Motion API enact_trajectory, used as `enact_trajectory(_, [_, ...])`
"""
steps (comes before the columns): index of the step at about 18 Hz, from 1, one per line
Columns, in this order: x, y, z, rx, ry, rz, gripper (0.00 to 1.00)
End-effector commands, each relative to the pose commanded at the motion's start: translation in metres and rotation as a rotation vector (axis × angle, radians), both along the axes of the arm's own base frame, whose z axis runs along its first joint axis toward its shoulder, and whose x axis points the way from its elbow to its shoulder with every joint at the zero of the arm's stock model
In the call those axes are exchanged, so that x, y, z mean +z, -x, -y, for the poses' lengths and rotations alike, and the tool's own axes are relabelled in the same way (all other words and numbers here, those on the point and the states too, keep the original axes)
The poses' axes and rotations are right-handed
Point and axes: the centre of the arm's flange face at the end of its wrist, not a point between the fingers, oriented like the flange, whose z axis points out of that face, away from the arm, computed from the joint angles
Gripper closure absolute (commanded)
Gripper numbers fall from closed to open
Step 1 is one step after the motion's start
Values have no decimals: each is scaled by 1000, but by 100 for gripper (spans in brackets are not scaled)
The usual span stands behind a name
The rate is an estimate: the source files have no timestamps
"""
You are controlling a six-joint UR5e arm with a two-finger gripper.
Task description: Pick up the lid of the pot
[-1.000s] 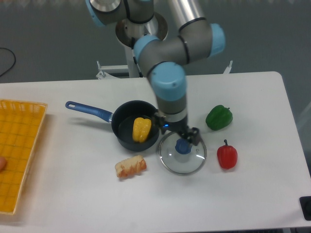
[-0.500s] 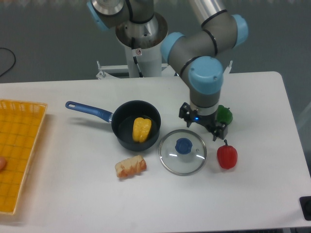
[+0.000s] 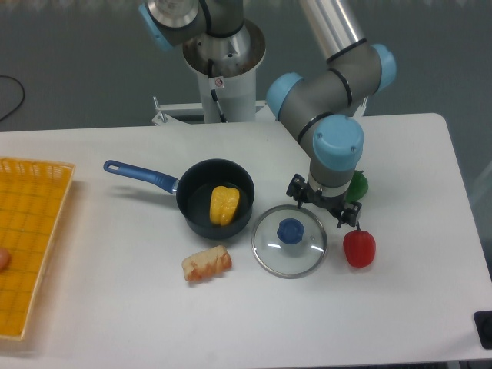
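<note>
The jaws stand apart near the glass pot lid [image 3: 288, 257], which lies on the table [image 3: 115, 307] between the black pan [image 3: 192, 207] and red pepper [image 3: 359, 250], its blue knob [image 3: 290, 231] facing up.

One cam, above tbl [image 3: 115, 307], angled down

Grey arm [image 3: 329, 108], rounded joints, blue joint caps [image 3: 384, 64], dark two-fingered claw [image 3: 324, 203].
</note>
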Motion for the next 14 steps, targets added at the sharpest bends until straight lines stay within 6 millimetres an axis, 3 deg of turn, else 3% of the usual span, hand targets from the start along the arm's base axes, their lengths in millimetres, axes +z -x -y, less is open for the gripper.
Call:
enact_trajectory(8, [-3,-7,-11,77,-36,12,0])
enact_trajectory(14, [-13,-18,-31,112,-42,10,0])
